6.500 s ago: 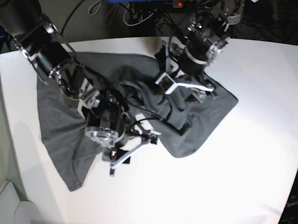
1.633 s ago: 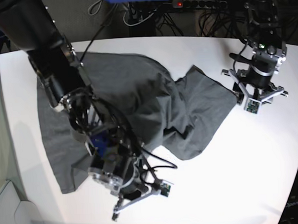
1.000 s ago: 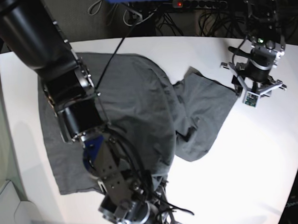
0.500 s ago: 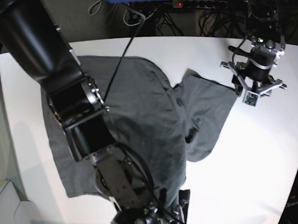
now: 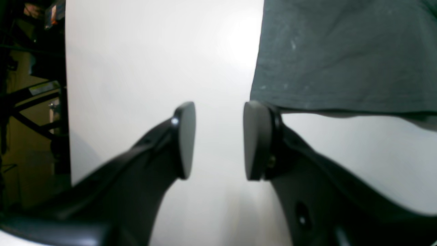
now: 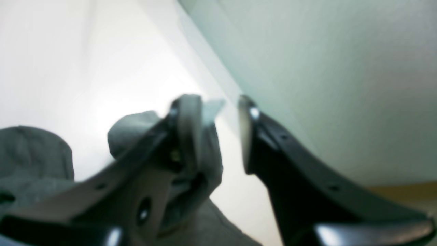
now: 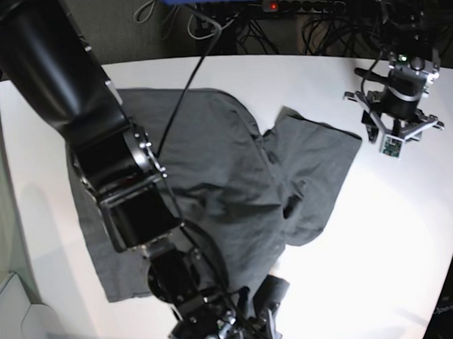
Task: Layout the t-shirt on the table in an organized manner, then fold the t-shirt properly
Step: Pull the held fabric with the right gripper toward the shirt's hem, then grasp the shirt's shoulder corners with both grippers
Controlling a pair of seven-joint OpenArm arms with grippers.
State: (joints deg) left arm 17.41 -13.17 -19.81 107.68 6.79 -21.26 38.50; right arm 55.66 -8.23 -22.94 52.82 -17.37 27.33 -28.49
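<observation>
While raised, right hand [image 6: 218, 133] parted, cloth seemingly draped on one finger, left hand [image 5: 218, 140] open, empty, beside t-shirt [image 7: 212, 185].

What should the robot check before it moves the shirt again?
1. Left claw empty and open: ok, only white table shows between its pads.
2. Left claw off the t-shirt: ok, it sits just beside the cloth edge.
3. Right claw let go: cannot tell, its jaws stand apart, but cloth bunches against one finger.
4. Shirt lying flat: not ok, wrinkled and folded over near the middle.
5. Shirt all on the table: cannot tell, the right arm hides the near hem.
</observation>
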